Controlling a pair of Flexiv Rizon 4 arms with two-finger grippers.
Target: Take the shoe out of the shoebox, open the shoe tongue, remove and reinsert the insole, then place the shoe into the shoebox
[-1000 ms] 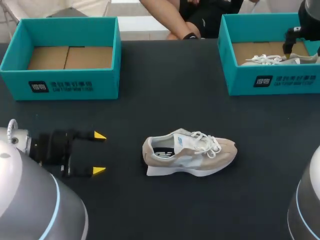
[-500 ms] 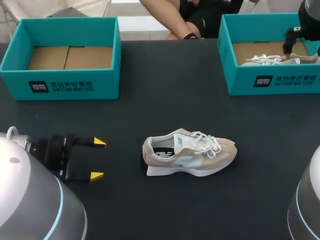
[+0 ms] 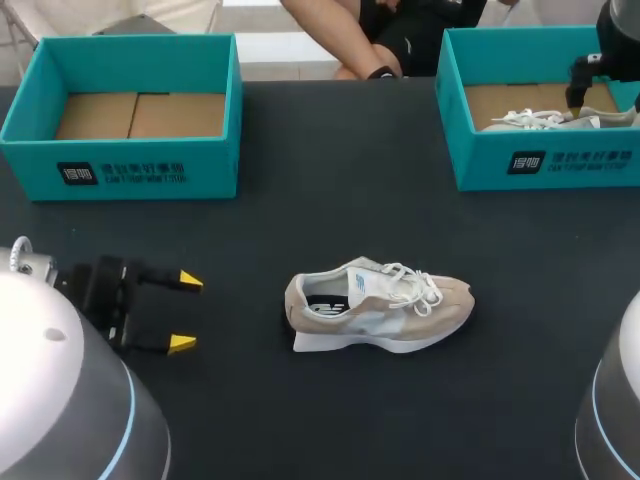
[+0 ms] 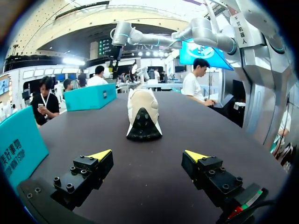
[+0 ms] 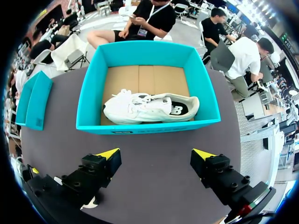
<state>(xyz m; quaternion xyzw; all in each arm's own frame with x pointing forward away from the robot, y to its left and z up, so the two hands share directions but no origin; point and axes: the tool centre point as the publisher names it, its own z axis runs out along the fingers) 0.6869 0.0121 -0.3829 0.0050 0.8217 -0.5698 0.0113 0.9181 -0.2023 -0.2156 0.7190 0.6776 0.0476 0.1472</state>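
Both sets of jaws stand wide apart and hold nothing; the left gripper (image 3: pixel 186 311) hovers low over the table (image 3: pixel 330 200), well apart from the beige shoe (image 3: pixel 378 305), whose heel points toward it; the right gripper (image 5: pixel 156 154) hangs above the right shoebox (image 5: pixel 145 126), where a white shoe (image 5: pixel 149 107) lies untouched; the left shoebox (image 3: pixel 215 160) holds no shoe; the beige shoe looks already out, so the tongue likely comes next; best to steady the heel with the left fingers, square to the shoe's length, and let the right lift the tongue past the laces (image 3: pixel 415 285) without dragging the shoe
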